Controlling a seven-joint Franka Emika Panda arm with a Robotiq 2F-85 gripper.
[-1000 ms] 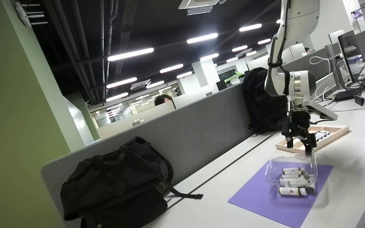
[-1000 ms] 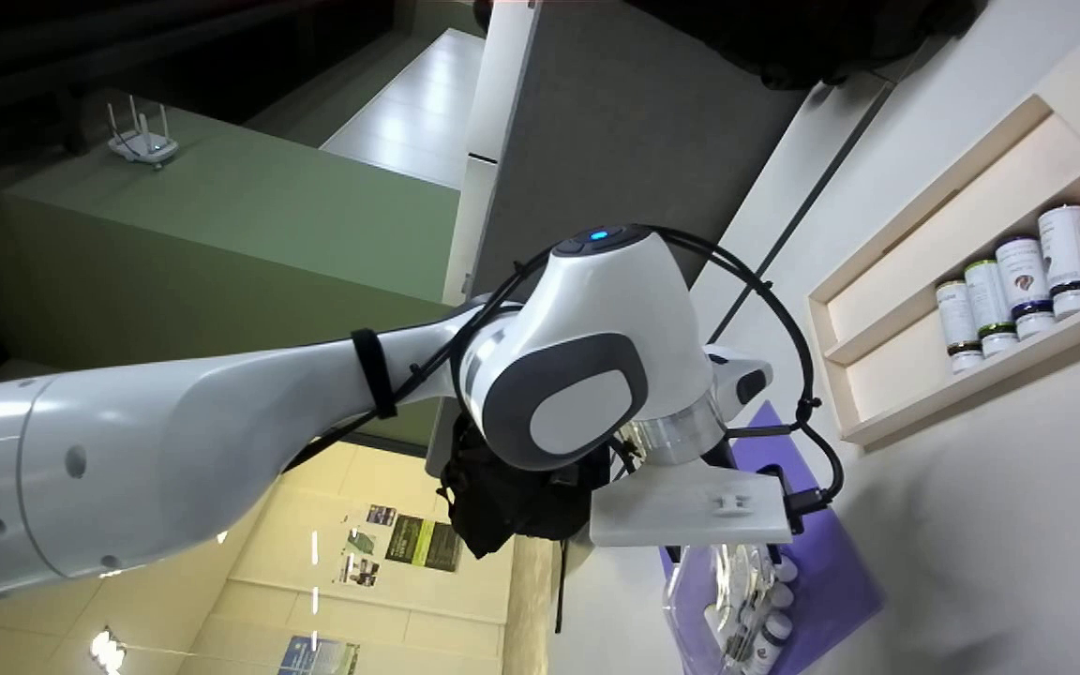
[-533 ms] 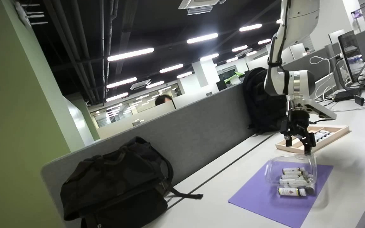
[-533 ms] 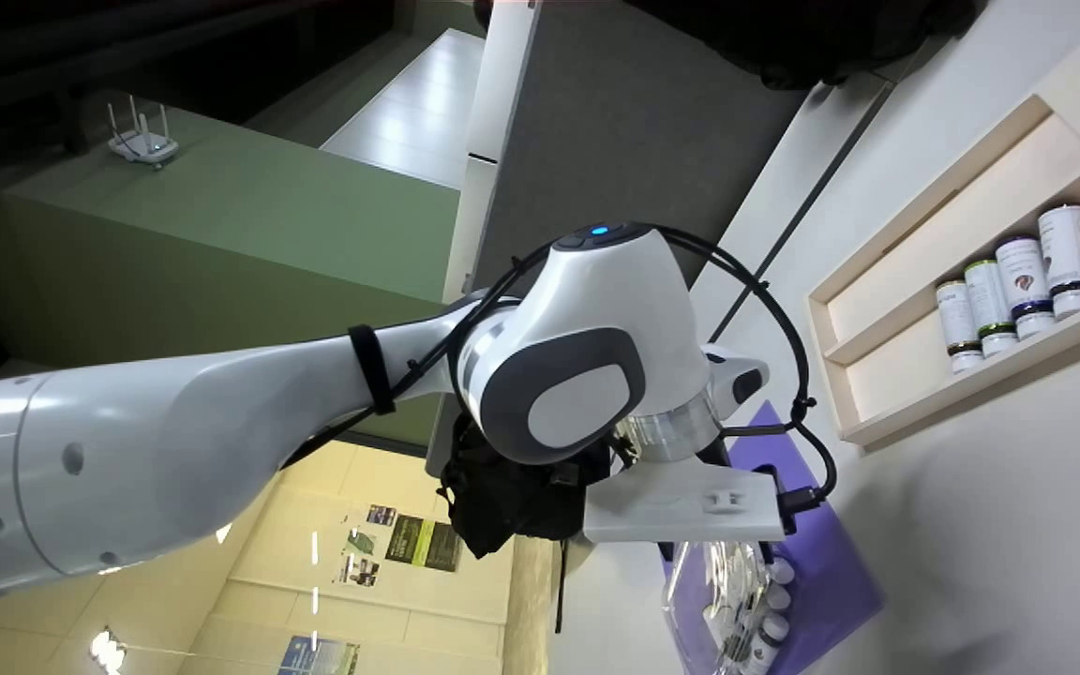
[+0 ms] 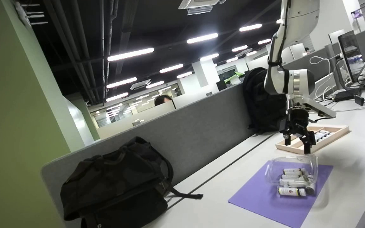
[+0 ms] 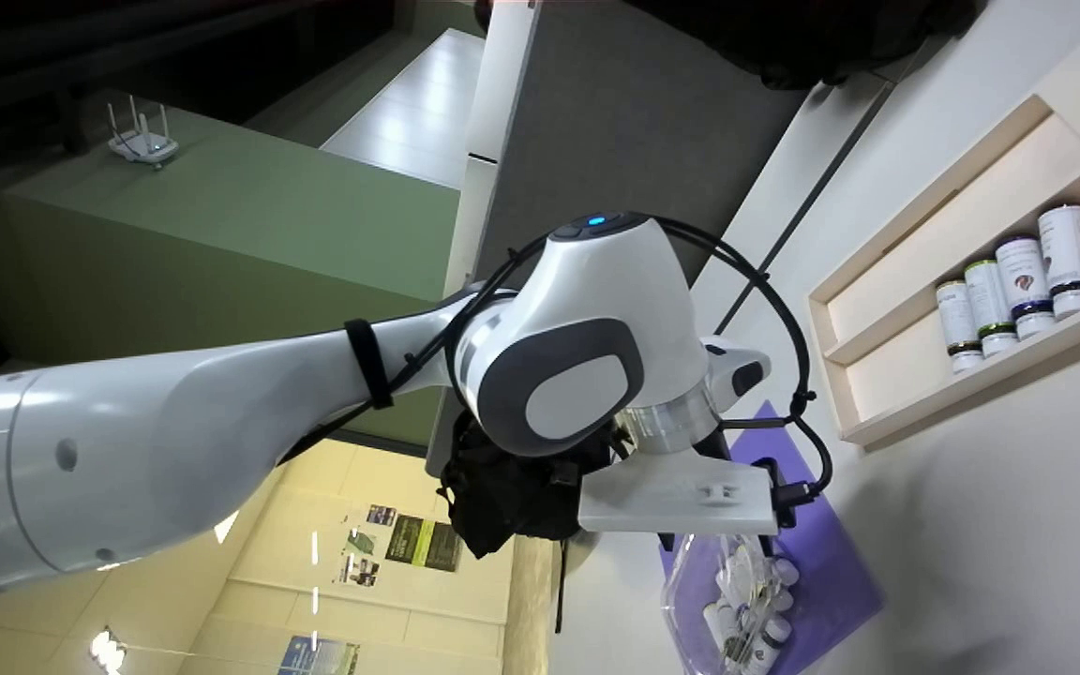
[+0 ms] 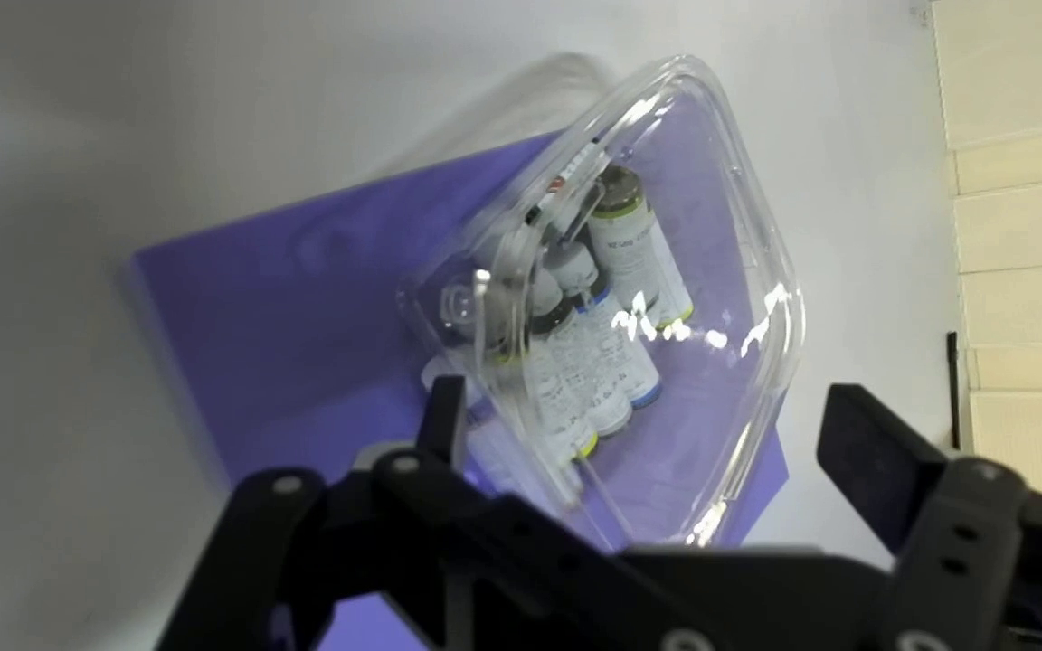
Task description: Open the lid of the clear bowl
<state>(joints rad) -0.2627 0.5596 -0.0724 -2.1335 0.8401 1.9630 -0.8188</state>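
While the fingers (image 7: 878, 466) stand spread wide apart and grip nothing, the lid (image 7: 657, 307) lies just below them, a see-through, squarish cover with rounded corners. It has no clear long side; in the wrist view it is turned like a diamond, one corner pointing to the top, so the line from finger to finger runs across it. One finger comes close to the lid's lower-left edge there, and its partner hangs past the opposite edge, over the desk (image 5: 350, 183). In an exterior view, the lower fingertip ends right at the top edge of the plastic; whether they touch cannot be told. The coming move probably turns on that edge, with a finger needing to catch it and lift.

The arm (image 5: 299, 28) reaches down from above, its wrist bent so the fingers aim at the desk. The lid belongs to the clear bowl (image 5: 274, 175), where small white-labelled bottles (image 5: 291, 191) lie on their sides. The plastic is too transparent to say whether the lid is seated or partly raised. The bowl sits on a purple mat (image 5: 258, 202). Apart from the mat, a wooden tray (image 6: 962, 225) holds four more bottles. Farther out is a black backpack (image 5: 116, 186).
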